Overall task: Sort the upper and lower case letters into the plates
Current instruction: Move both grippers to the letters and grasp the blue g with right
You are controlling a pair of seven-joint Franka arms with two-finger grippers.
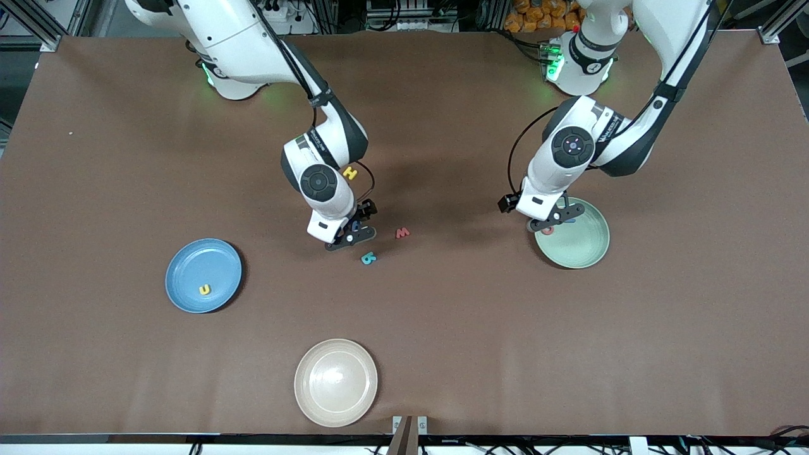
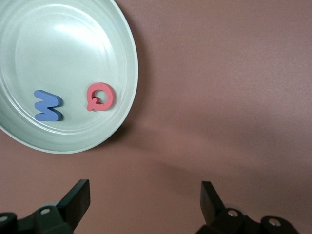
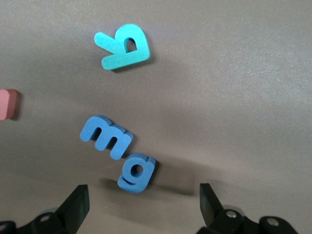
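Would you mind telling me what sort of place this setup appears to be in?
Probably a robotics lab: a brown-covered table framed by aluminium rails, cables along its edge by the arm bases, and toy letters such as a teal letter beside coloured plates like the blue plate.

Lab: aluminium frame (image 1: pixel 38 25), cables (image 1: pixel 404 16).

A high front camera is facing the robots. Wrist cameras are looking down closely: left sharing the pale mint-green round plate (image 2: pixel 127 53) at 10 o'clock, right sharing the teal toy letter (image 3: pixel 124 47) near centre.
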